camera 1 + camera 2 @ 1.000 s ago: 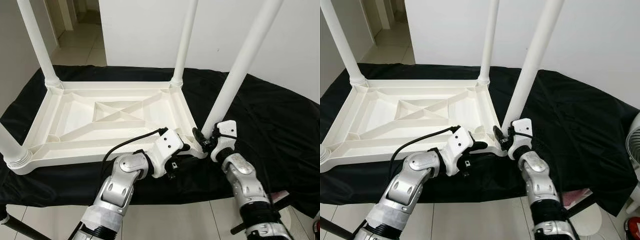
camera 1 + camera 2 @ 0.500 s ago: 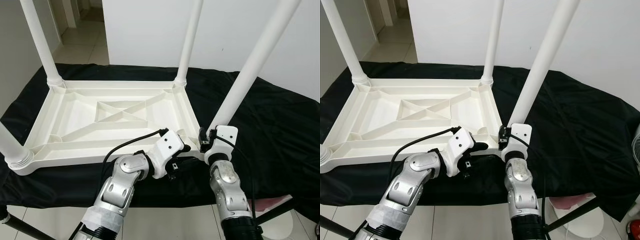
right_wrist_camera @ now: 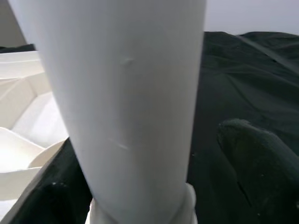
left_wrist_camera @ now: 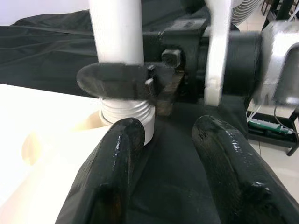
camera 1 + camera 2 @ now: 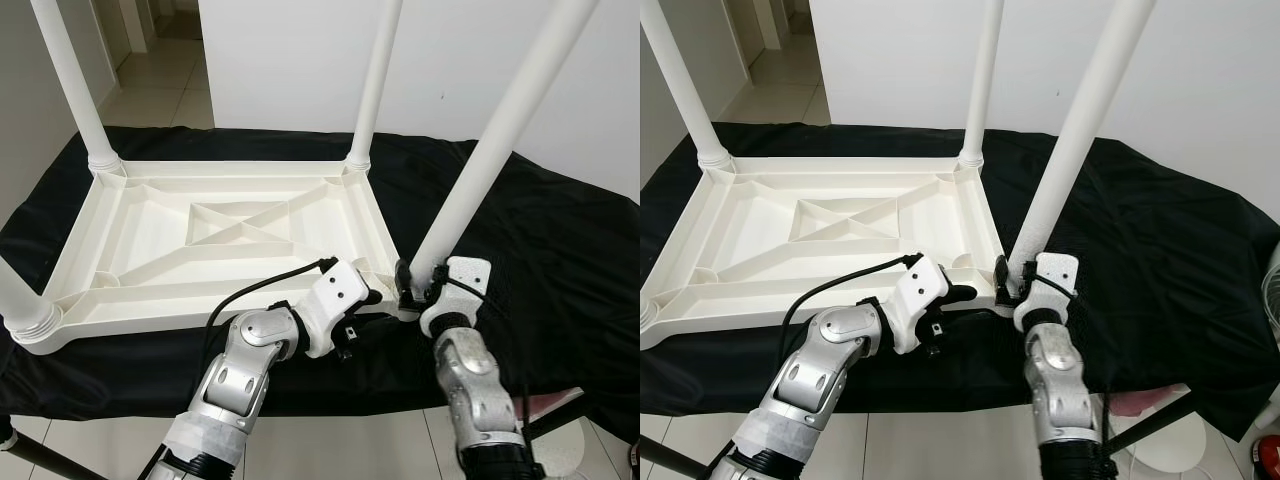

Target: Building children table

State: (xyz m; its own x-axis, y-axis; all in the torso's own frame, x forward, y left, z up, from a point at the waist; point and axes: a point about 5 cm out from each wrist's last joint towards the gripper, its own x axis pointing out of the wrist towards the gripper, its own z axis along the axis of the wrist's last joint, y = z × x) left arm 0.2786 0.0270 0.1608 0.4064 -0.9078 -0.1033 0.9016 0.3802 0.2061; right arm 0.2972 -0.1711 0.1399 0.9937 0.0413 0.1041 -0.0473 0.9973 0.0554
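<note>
The white tabletop [image 5: 230,240] lies upside down on a black cloth [image 5: 540,240], and the step in hand is seating the last leg [image 5: 470,190] into the socket at the tabletop's near right corner. The right gripper [image 5: 412,287] has its black fingers open on either side of the foot of this leg, just above the threaded collar [image 4: 125,112], which stands partly proud of the socket, so the leg looks not fully home, though the wrist view is too blurred to be sure. The leg leans away from the tabletop toward the cloth's right edge, while the far right leg [image 5: 375,80] and far left leg [image 5: 70,85] stand close to upright. To do this well, the right gripper should bring the leg plumb before turning, since threads started at a tilt are likely to bind or cross. The left gripper [image 4: 170,154] rests with fingers apart, holding nothing, at the tabletop's near edge just beside that corner; pressing down there would keep the light tabletop from spinning with the leg. Short turns with a regrip low on the leg should serve best.
</note>
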